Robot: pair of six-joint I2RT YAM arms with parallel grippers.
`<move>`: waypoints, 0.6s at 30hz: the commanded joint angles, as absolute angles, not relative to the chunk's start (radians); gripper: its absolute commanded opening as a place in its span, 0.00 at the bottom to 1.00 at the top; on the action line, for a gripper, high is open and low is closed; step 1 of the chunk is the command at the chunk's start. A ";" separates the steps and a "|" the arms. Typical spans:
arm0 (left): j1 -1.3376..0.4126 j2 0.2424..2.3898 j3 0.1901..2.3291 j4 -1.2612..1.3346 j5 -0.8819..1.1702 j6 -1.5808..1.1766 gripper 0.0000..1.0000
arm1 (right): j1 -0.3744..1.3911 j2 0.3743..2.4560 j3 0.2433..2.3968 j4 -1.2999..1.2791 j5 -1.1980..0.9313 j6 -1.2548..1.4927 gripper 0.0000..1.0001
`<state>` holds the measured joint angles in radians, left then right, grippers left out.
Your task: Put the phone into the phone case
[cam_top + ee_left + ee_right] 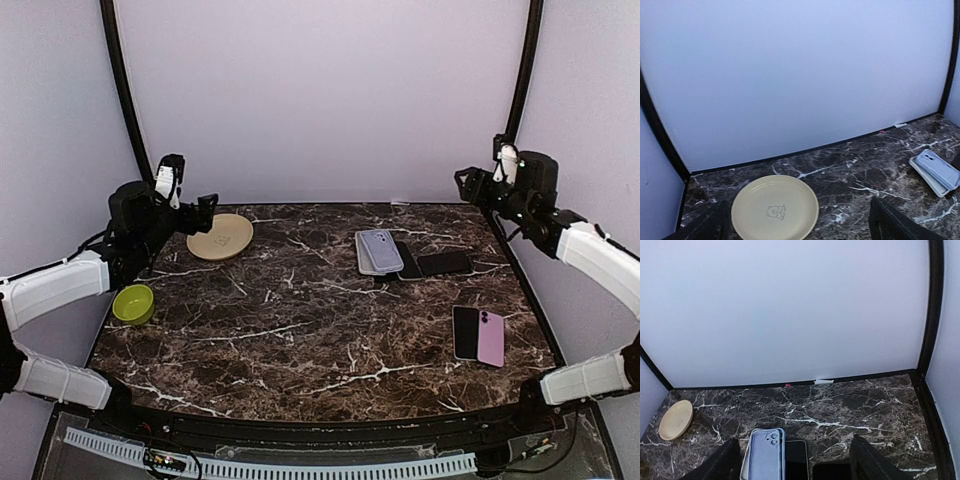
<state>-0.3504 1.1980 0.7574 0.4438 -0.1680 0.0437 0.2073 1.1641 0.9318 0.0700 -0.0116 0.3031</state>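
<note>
A lavender phone case (381,249) lies on a pale case at the back right of the marble table; the right wrist view has that lavender case (764,456) just below my fingers. Two black phones (444,264) lie to its right, one partly under the cases. A pink phone (491,338) lies beside a black one (466,332) nearer the front right. My left gripper (205,212) hangs open above the table's back left. My right gripper (466,184) hangs open high at the back right. Neither holds anything.
A cream plate (220,237) sits at the back left, under my left fingers (892,222) in the left wrist view. A green bowl (133,304) stands at the left edge. White walls enclose the table on three sides.
</note>
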 commanded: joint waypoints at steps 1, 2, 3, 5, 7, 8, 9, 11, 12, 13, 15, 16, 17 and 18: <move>-0.425 1.200 0.816 0.204 0.040 0.044 0.99 | 0.332 1.340 1.155 -0.181 0.140 0.323 0.64; -0.435 1.211 0.818 0.202 0.066 0.050 0.99 | 0.355 1.400 1.214 -0.239 0.180 0.328 0.59; -0.450 1.215 0.817 0.201 0.078 0.062 0.99 | 0.379 1.458 1.271 -0.293 0.218 0.335 0.55; -0.466 1.235 0.811 0.198 0.108 0.080 0.99 | 0.411 1.571 1.391 -0.387 0.261 0.344 0.52; -0.480 1.254 0.815 0.168 0.120 0.100 0.99 | 0.443 1.676 1.478 -0.466 0.292 0.342 0.50; -0.485 1.263 0.827 0.140 0.118 0.106 0.99 | 0.458 1.729 1.516 -0.497 0.307 0.340 0.50; -0.493 1.266 0.834 0.131 0.114 0.112 0.99 | 0.469 1.779 1.557 -0.528 0.317 0.334 0.49; -0.500 1.265 0.834 0.120 0.119 0.123 0.99 | 0.483 1.874 1.632 -0.578 0.323 0.328 0.46; -0.501 1.260 0.831 0.123 0.118 0.126 0.99 | 0.489 1.919 1.670 -0.598 0.319 0.321 0.44; -0.503 1.258 0.821 0.128 0.115 0.131 0.99 | 0.498 1.958 1.702 -0.614 0.313 0.313 0.41; -0.506 1.249 0.804 0.147 0.108 0.133 0.98 | 0.532 2.012 1.752 -0.626 0.294 0.283 0.37; -0.507 1.247 0.801 0.155 0.108 0.136 0.98 | 0.554 2.032 1.766 -0.612 0.279 0.265 0.38; -0.509 1.248 0.798 0.156 0.108 0.137 0.98 | 0.577 2.043 1.772 -0.593 0.264 0.245 0.39; -0.510 1.249 0.798 0.157 0.108 0.138 0.98 | 0.596 2.056 1.779 -0.583 0.251 0.235 0.41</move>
